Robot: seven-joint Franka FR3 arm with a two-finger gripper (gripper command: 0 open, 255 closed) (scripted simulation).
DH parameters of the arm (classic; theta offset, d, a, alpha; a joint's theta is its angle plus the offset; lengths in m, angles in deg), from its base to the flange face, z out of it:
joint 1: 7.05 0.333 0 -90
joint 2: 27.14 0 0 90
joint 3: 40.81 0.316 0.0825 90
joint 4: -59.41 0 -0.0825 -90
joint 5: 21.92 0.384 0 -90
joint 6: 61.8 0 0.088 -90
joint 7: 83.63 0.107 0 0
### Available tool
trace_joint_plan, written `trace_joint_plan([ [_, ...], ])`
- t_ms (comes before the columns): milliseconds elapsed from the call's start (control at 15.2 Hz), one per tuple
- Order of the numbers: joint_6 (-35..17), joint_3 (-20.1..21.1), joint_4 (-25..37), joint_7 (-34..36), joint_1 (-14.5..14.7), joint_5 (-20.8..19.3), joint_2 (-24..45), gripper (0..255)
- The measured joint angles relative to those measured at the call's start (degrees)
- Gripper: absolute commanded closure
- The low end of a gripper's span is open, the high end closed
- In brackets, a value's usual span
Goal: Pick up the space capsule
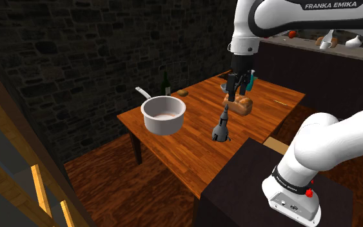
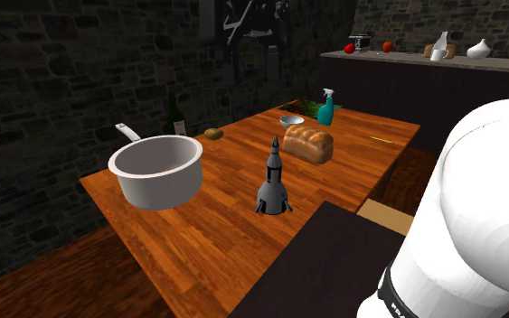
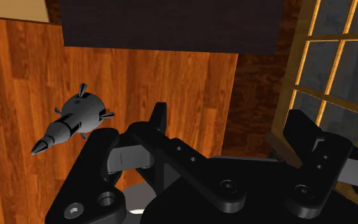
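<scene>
space capsule [image 2: 274, 178] — upright on table [image 2: 198, 244] | pot [image 2: 157, 170] beside it | bread loaf [image 2: 308, 143] just behind

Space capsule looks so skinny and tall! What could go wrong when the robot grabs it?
1. The space capsule stands upright on small legs, so a sideways nudge from the open fingers could tip it over.
2. The gripper hovers to one side of the capsule and might bump it while moving across.
</scene>
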Motion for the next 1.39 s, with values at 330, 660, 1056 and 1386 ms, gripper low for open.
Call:
trace_joint_plan([
  [330,-6.2,-1.9,-4.6,-2.8,-1.4,-2.5,-0.8,0],
  [660,-18.0,-5.4,-11.0,-7.2,-4.0,-6.5,0.2,0],
  [1056,-33.4,-10.0,-15.5,-12.0,-6.9,-10.4,5.4,0],
  [1386,-47.0,-15.3,-17.2,-17.4,-9.2,-12.8,12.3,0],
])
